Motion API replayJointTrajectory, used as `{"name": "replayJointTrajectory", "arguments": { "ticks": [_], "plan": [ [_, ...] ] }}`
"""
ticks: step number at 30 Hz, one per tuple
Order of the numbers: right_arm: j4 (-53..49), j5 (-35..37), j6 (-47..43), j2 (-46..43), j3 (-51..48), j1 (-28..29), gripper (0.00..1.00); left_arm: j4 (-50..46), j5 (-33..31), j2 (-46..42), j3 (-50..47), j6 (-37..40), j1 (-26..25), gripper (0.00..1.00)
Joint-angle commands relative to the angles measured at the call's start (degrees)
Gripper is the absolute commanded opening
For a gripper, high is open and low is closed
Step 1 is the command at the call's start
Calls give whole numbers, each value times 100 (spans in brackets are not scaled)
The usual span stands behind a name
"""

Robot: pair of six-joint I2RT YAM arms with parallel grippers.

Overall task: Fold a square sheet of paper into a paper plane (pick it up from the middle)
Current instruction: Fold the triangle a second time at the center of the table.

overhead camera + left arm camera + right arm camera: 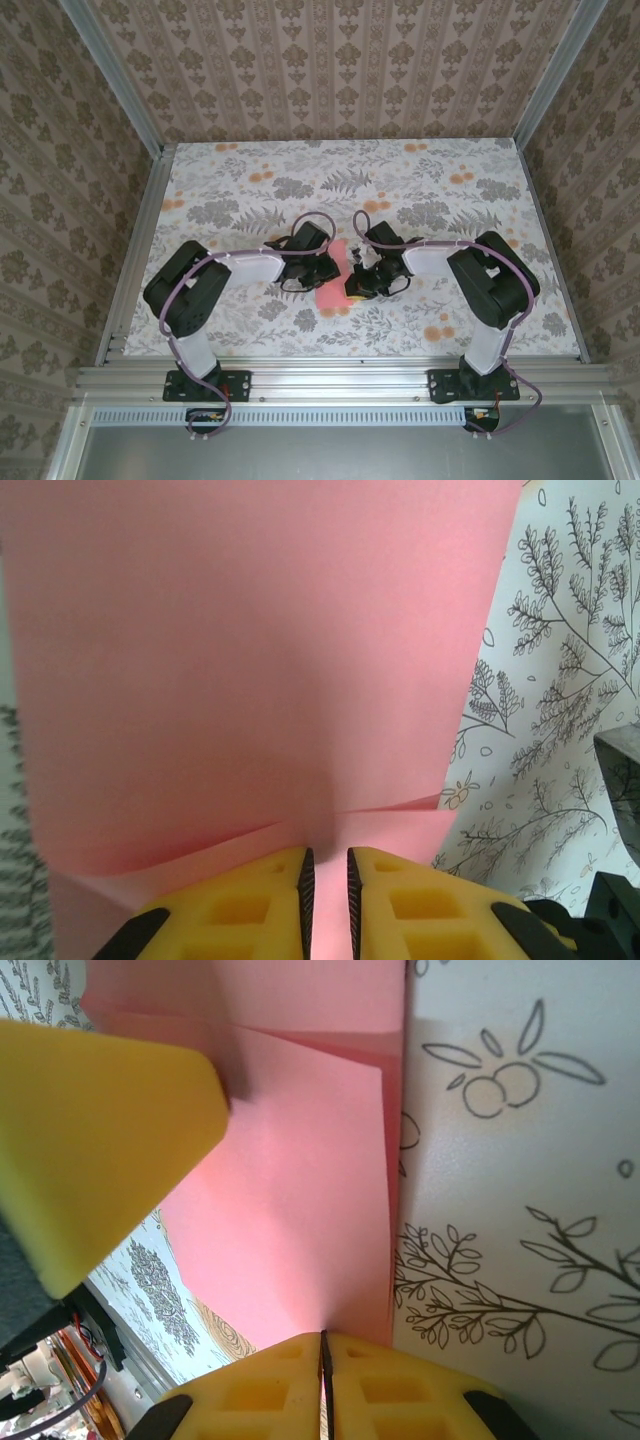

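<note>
Covering the table (300, 170) is a pale cloth printed with grey leaves and orange blossoms. The table is enclosed on three sides by walls (340, 70) papered in a beige damask pattern. An aluminium frame (340, 378) is seen along the near edge, where both arm bases are bolted.

The left arm (200, 285) and the right arm (490, 275) are bent at the elbow and turned inward, so that the left tool (325, 268) and the right tool (362, 280) are brought close together at the middle of the table's near half. The square sheet of paper (332, 293) is found between them, salmon-pink and already folded, with overlapping layers and straight creases visible in both wrist views. Whether it rests on the table cannot be told.

In the left wrist view, the left tool (326, 865) is seen nearly closed, with a narrow slit left between its yellow fingers. The sheet (250, 660) runs into that slit, but whether it is pinched cannot be told. In the right wrist view, the right tool (324, 1345) is seen pressed closed on the sheet's (300, 1210) edge, with only a thin dark line between its fingers. A yellow finger (100, 1140) of the left tool is seen against the paper's upper left.
</note>
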Motion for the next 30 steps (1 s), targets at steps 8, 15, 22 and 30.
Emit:
{"name": "replayJointTrajectory", "arguments": {
  "ticks": [8, 15, 22, 30],
  "plan": [
    [-116, 460, 128, 211, -228, 42, 12, 106, 53, -417, 62, -182, -260, 19],
    [-56, 473, 180, 238, -272, 39, 11, 966, 23, -197, -388, -682, -394, 16],
    [-62, 502, 190, 251, -272, 39, 11, 1231, -51, -120, -592, -819, -455, 15],
    [-96, 556, 187, 265, -281, 39, 11, 1969, -145, -112, -1048, -897, -448, 17]
  ]
}}
